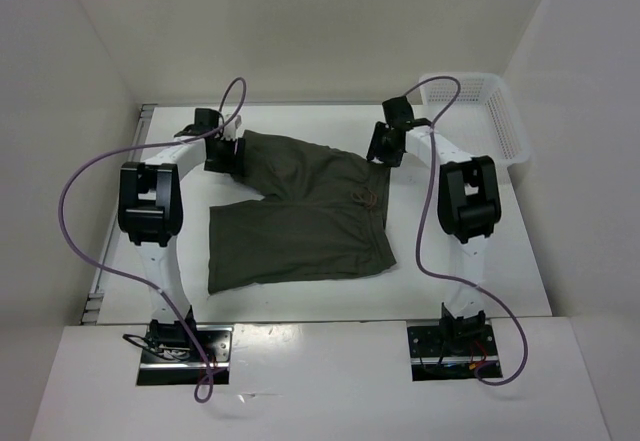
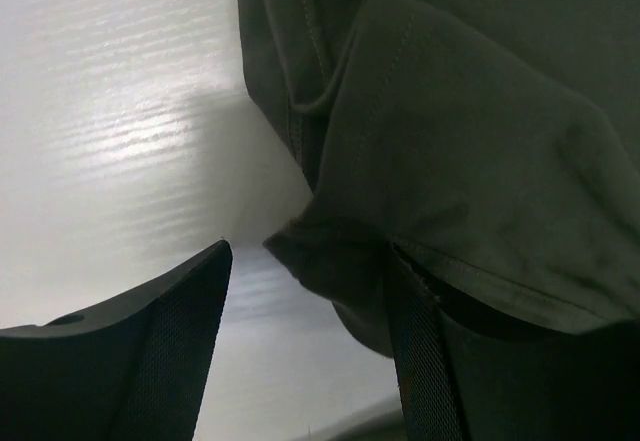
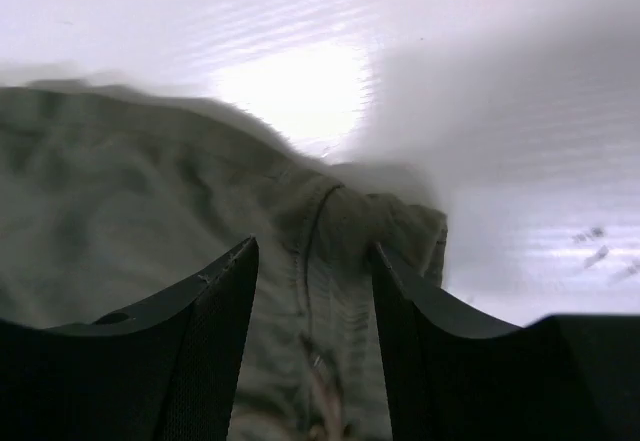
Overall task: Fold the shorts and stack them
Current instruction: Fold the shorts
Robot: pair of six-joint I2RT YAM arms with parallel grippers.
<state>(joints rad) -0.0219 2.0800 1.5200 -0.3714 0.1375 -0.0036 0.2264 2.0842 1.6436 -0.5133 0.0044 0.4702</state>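
Right up against the wrist lenses stand the black fingers (image 2: 150, 361) of the left jaws, set apart, with bare desk showing beside one finger and a rumpled hem lying against the other. They are open and pinch nothing.

The white desk (image 1: 369, 273) carries everything. On it, between the two arms, lie the shorts (image 1: 300, 231), dark olive, soft and creased. The waistband is toward the right arm and both legs run toward the left. The near leg lies flat. The far leg angles away to the left jaws, and its hem is doubled over on itself. A white mesh basket (image 1: 490, 111) sits at the far right corner, apart from the cloth.

The fingers (image 3: 150, 361) of the right jaws are also spread and hold nothing. The far end of the waistband lies bunched loosely between them.

Risks, as I judge them:
- The hem leaning on one left finger may snag and be dragged if that arm lifts.
- Closing on the doubled hem could catch one layer only, so the leg would slip free or fold askew.
- At the waistband, a bite on the bunch and not on the edge would carry the wrinkle into the fold.
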